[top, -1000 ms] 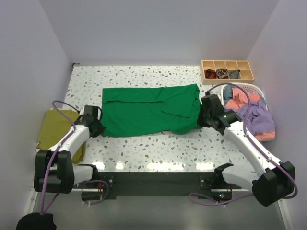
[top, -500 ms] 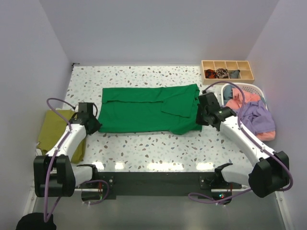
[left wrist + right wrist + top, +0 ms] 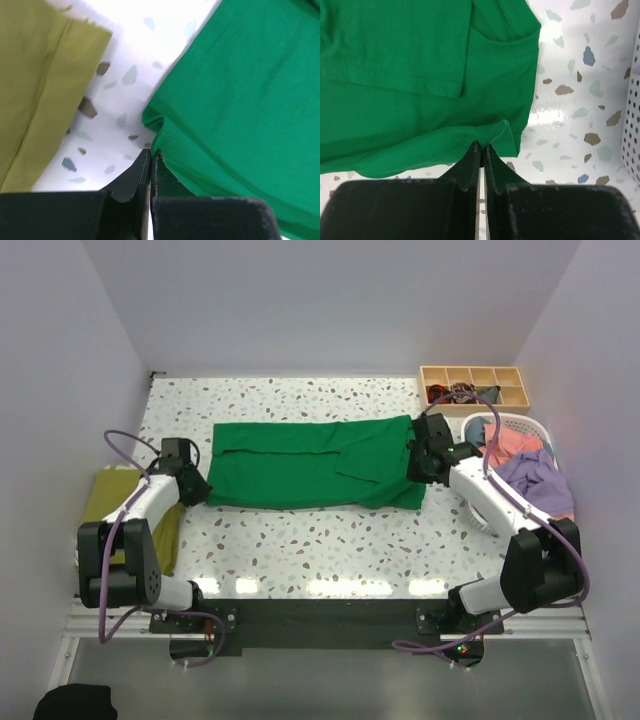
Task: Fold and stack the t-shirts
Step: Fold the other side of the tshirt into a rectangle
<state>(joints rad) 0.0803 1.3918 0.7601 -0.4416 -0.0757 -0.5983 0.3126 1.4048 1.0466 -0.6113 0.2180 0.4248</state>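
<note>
A large green t-shirt is seen spread flat in the middle of the speckled tabletop, laid out as a long band running from left to right, with a sleeve folded over onto its right part. The left pincer is placed at the shirt's near left corner. In the left wrist view its fingers are pressed together, and the green hem is pinched and puckered at their tips. The right pincer is set at the shirt's right end. In the right wrist view its fingers are likewise pressed together, and a rolled fold of the green cloth's near edge is nipped between them. An olive-yellow t-shirt is laid at the left edge of the tabletop, just beside the left arm and apart from the green one, with a strip of bare tabletop between the two in the left wrist view. At the right, a white basket is filled with a lavender t-shirt and a coral-pink t-shirt; its perforated wall is glimpsed in the right wrist view. Behind the basket a wooden tray with compartments is stood, and dark fabric pieces are held in its left compartments.
</note>
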